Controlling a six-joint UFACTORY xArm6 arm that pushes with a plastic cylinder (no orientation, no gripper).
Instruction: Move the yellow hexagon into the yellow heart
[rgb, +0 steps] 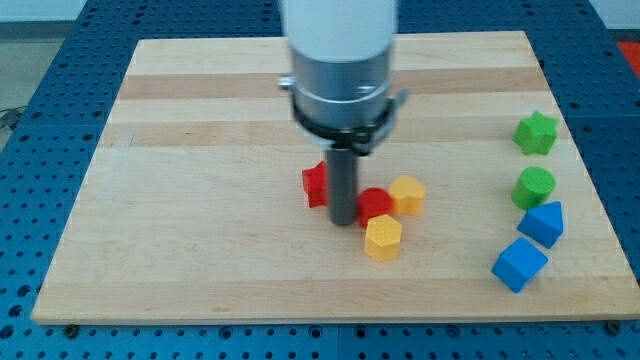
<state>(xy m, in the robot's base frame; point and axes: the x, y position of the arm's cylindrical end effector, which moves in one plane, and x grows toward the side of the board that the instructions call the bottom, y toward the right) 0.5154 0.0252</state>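
The yellow hexagon (383, 238) lies near the board's middle, toward the view's bottom. The yellow heart (407, 194) lies just above and to its right, a small gap between them. A red round block (375, 203) sits between them on the left, touching both or nearly so. My tip (343, 220) stands just left of the red round block and up-left of the yellow hexagon. A red block (315, 185) is partly hidden behind the rod on its left.
At the view's right stand a green star (535, 133), a green round block (534, 187), a blue block (543, 223) and a blue cube (519, 264). The wooden board (200, 150) lies on a blue perforated table.
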